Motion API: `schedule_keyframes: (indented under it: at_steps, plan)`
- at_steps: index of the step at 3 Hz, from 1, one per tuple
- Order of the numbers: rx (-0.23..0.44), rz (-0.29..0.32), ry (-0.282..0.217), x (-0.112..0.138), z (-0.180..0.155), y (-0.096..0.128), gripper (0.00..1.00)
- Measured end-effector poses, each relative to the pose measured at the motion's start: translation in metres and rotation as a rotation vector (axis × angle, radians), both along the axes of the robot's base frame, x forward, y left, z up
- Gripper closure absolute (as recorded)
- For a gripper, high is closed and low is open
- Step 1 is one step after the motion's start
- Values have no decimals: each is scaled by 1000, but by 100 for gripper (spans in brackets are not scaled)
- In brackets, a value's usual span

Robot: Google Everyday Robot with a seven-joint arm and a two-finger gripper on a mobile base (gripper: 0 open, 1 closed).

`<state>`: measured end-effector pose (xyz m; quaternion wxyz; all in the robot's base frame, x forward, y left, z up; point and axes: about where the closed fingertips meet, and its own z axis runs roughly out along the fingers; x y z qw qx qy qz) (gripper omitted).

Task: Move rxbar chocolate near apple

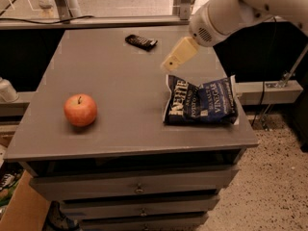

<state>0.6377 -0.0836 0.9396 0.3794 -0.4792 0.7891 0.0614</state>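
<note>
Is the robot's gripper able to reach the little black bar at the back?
Probably yes. The gripper hovers over the table near the rxbar chocolate, nothing stands between them, and the chip bag lies off to the front.

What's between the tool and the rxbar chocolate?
Nothing: camera view shows bare tabletop between the tool, hovering near the chip bag, and the rxbar chocolate.

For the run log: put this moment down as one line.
gripper: hovers between rxbar chocolate and chip bag | rxbar chocolate: far end of table, ungrasped | apple: front left
</note>
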Motion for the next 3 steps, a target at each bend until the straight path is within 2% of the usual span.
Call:
schedule_keyframes:
  at_steps: [1, 3]
  plan:
    - [91, -20, 21, 44, -20, 34, 0]
    - [193, -51, 36, 124, -58, 89, 0]
